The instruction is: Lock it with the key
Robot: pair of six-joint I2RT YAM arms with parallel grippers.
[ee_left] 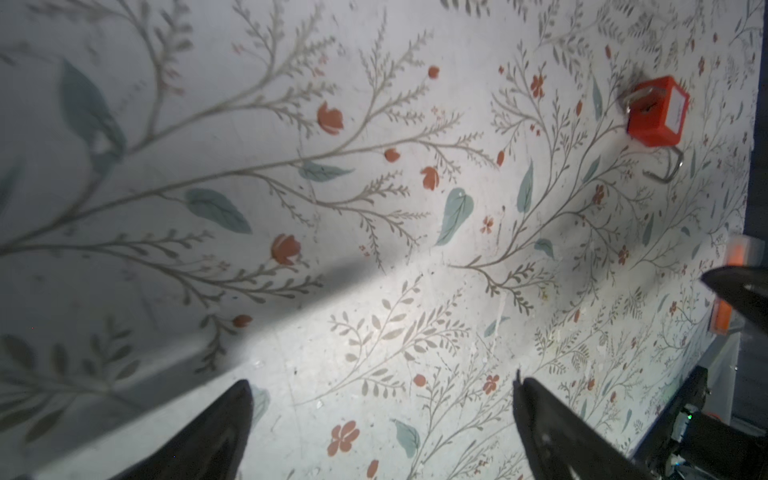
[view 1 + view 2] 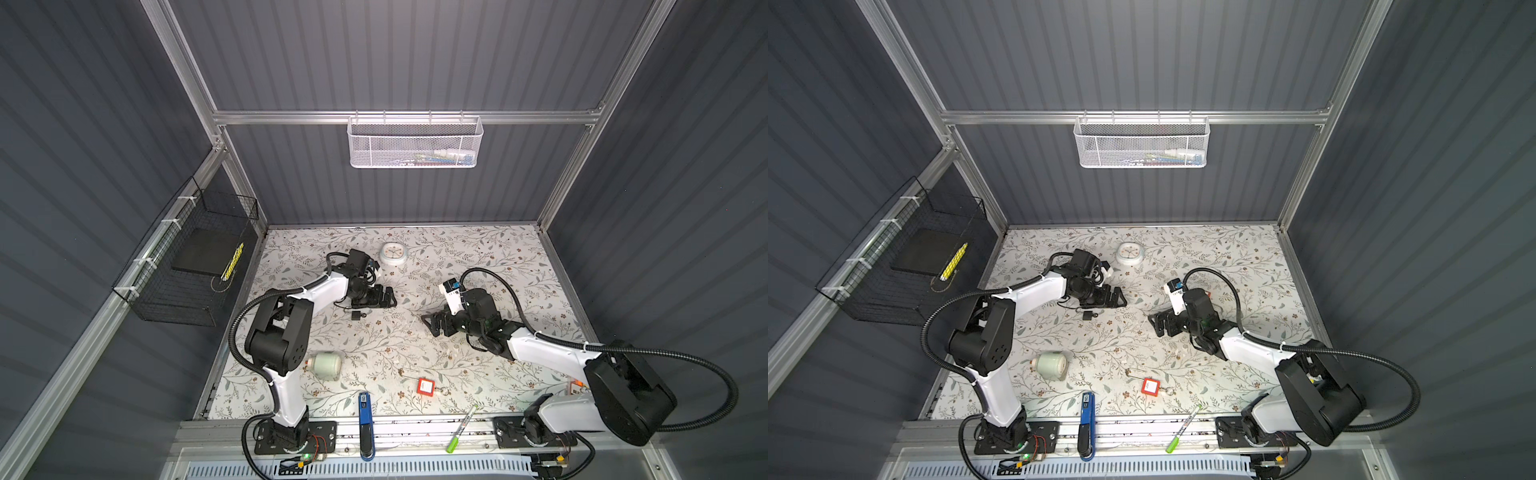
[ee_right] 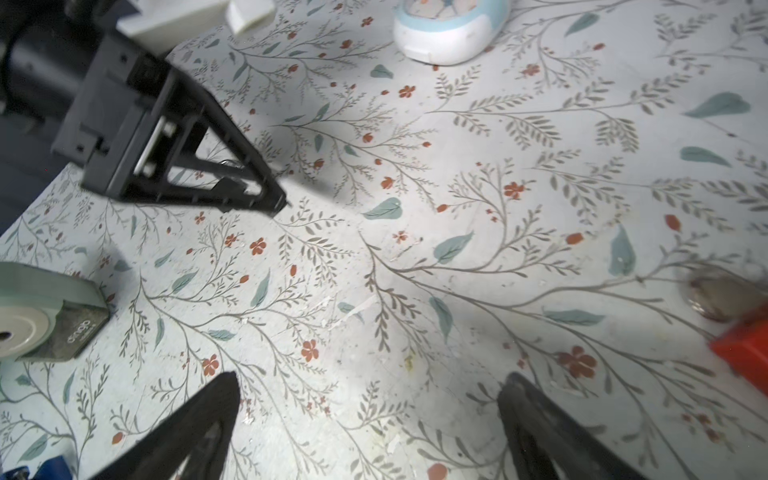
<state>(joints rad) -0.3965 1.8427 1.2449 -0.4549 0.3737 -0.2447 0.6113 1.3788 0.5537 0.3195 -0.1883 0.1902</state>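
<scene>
The red lock (image 2: 425,386) lies flat on the desk (image 2: 478,257), low in both top views and a little right of the middle. In the left wrist view it sits in the upper right of the picture. A silver key (image 1: 642,99) sticks in one end of it. Its metal loop (image 1: 669,166) pokes out of the other end, and one tip of the loop looks free.

Both claws are well apart from the red lock. The left claw (image 2: 388,297) is in the middle left of the top views. Its fingers are spread wide and it has nothing in it. A small black lock (image 2: 356,316) lies just beside it. The right claw (image 2: 428,322) is in the middle, pointing at the left one. It is wide open too, with nothing in it.

A round clock (image 2: 392,253) sits near the back of the desk. A green tape holder (image 2: 326,365) lies at the lower left. A blue tool (image 2: 365,424) and a green pen (image 2: 461,428) lie at the front edge.
</scene>
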